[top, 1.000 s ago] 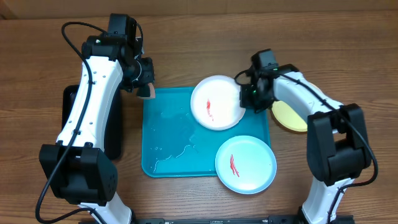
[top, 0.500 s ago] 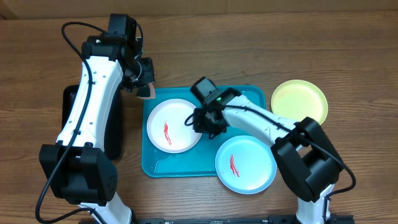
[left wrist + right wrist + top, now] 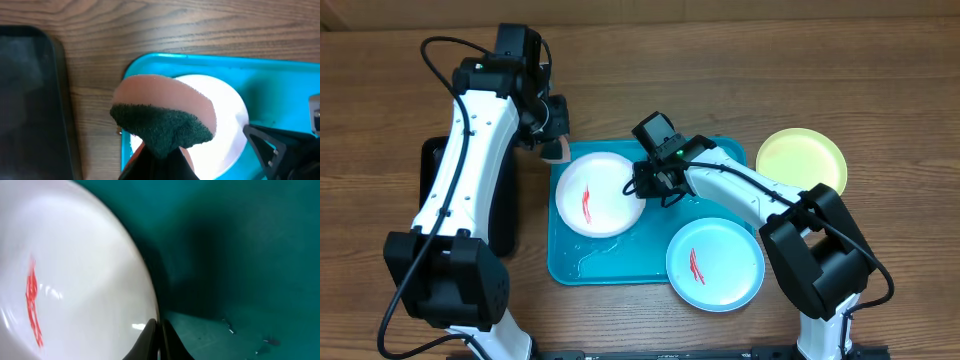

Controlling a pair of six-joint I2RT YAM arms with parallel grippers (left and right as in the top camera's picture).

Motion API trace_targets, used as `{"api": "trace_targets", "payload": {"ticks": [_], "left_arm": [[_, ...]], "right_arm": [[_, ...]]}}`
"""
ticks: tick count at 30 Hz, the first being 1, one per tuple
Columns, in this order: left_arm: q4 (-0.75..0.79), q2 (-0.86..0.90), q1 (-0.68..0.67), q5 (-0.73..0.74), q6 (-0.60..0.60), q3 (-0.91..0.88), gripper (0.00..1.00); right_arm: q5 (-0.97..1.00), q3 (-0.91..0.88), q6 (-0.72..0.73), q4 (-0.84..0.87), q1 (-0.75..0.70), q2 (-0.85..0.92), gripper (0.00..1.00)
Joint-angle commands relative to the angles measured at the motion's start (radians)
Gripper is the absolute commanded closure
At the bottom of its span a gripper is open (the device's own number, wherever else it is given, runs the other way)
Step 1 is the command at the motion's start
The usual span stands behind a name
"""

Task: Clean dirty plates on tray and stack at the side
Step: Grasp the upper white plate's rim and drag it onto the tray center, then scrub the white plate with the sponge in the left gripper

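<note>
1. Overhead view: within the last second the right gripper (image 3: pixel 646 187) has carried the held white plate (image 3: pixel 595 195) from the far right corner of the tray (image 3: pixel 620 255) to its far left corner. The yellow-green plate (image 3: pixel 801 163), then partly hidden, now shows whole on the table beside the tray.
2. Right gripper: pinched shut on that plate's right rim. Left gripper (image 3: pixel 556 140): clamped on a sponge (image 3: pixel 557 150), held well above the tray's far left corner.
3. Assessment: the plate is presented for scrubbing, and its red smear remains.
4. Count: three plates. Two are white and smeared, and the second white plate (image 3: pixel 715 264) overhangs the tray's near right corner. One is yellow-green, with no smear visible. One turquoise tray, one black tray (image 3: pixel 505 210), one sponge.
</note>
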Motion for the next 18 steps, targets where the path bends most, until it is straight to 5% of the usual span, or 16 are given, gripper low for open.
{"api": "trace_targets", "payload": {"ticks": [1, 18], "left_arm": [[0.000, -0.003, -0.039, 0.008, -0.015, -0.017, 0.96], [0.408, -0.003, -0.135, -0.143, -0.005, -0.489, 0.96]], "right_arm": [[0.010, 0.019, 0.043, 0.002, 0.002, 0.031, 0.96], [0.012, -0.001, 0.104, -0.005, -0.002, 0.032, 0.96]]}}
